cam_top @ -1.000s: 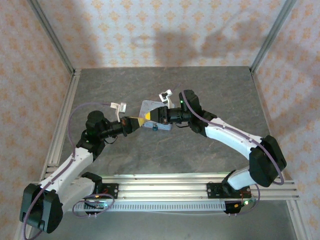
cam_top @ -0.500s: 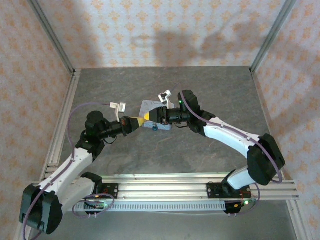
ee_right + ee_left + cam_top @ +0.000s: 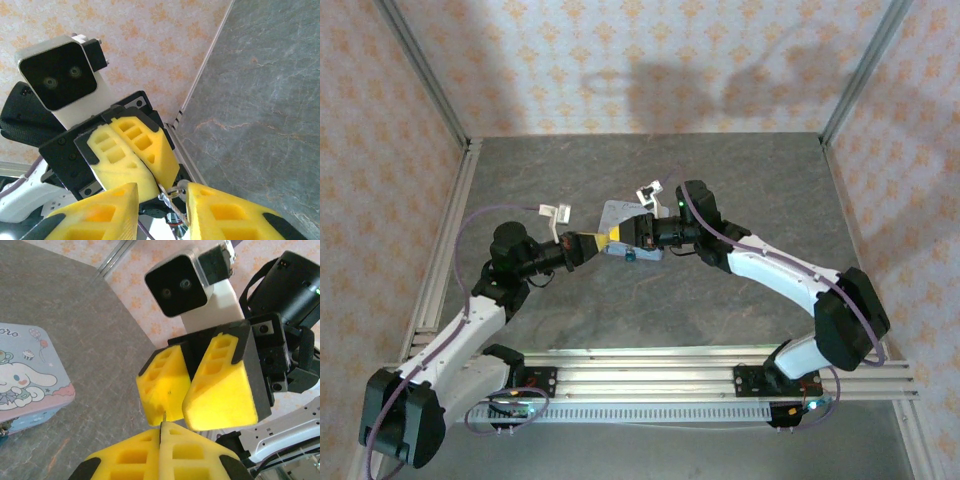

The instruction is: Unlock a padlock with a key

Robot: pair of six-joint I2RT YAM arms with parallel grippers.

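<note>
Left wrist view, left tool [image 3: 161, 432] pinching key [image 3: 163, 416], right tool [image 3: 184, 412] (slightly spread) opposite, tin [image 3: 30, 377] beside.

From above and behind, the top camera overlooked the table [image 3: 740, 180]. The wrist cameras closely faced each other, showing the right gripper [image 3: 184, 412] and the left gripper [image 3: 152, 179].

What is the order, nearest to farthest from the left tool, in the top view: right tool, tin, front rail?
1. Right tool, tip to tip with the left tool.
2. Tin, just behind them.
3. Front rail, at the near edge.
</note>
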